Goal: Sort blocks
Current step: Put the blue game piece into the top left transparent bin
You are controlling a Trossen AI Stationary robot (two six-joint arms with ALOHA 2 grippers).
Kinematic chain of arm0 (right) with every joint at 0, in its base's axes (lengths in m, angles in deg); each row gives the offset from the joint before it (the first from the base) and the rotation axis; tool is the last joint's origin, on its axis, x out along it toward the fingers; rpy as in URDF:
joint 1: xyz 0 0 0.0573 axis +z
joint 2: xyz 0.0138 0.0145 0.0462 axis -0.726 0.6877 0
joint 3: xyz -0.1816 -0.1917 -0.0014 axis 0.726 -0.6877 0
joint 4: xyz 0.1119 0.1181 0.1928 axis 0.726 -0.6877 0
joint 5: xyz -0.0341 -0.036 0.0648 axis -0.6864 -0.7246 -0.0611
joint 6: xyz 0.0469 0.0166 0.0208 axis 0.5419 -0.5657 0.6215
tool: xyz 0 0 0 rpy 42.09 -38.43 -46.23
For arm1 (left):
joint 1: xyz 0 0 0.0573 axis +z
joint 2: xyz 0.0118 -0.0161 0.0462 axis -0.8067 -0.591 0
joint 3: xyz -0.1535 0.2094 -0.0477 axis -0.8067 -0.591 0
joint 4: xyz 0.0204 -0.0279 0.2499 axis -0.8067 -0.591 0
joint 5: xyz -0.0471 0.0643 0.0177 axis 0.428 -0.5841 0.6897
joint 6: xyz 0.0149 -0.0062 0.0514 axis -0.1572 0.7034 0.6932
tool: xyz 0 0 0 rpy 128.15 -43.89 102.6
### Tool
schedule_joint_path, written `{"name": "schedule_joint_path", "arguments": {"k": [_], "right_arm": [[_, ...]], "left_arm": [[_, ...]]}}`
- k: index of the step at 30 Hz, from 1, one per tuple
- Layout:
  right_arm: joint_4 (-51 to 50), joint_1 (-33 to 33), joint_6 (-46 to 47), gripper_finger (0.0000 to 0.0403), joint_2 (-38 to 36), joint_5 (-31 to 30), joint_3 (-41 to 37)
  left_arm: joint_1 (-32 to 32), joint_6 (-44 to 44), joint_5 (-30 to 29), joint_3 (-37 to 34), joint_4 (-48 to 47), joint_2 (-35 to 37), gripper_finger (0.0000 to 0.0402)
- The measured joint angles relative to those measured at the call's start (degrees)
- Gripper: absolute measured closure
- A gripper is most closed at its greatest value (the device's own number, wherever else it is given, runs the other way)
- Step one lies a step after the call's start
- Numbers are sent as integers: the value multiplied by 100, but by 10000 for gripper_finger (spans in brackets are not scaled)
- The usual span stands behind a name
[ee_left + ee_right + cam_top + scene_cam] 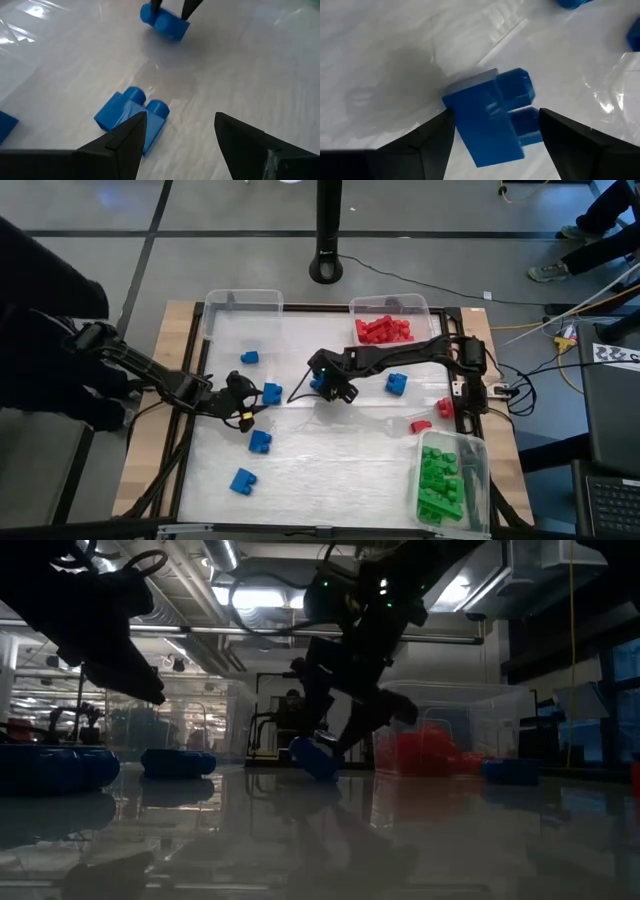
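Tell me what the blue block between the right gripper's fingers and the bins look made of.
Blue block: likely hard moulded plastic, smooth and slightly glossy, with crisp edges and round studs. Bins, such as the one holding red blocks: apparently thin clear plastic, since the table shows through their walls.

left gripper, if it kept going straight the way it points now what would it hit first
Probably the small blue studded plastic brick lying just ahead of the left gripper, partly behind one of its open jaws. A second blue brick lies farther on, though depth is hard to judge.
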Motion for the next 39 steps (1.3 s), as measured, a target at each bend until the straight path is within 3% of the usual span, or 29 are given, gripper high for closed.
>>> {"name": "schedule_joint_path", "arguments": {"k": [15, 35, 39], "right_arm": [[508, 2, 963, 123, 352, 589, 25], [1049, 11, 1662, 122, 328, 374, -12], [1043, 11, 1678, 102, 331, 289, -14]], "left_arm": [[-34, 2, 0, 0, -74, -31, 178], [-44, 54, -2, 0, -56, -33, 178], [-44, 68, -2, 0, -56, -33, 178]]}}
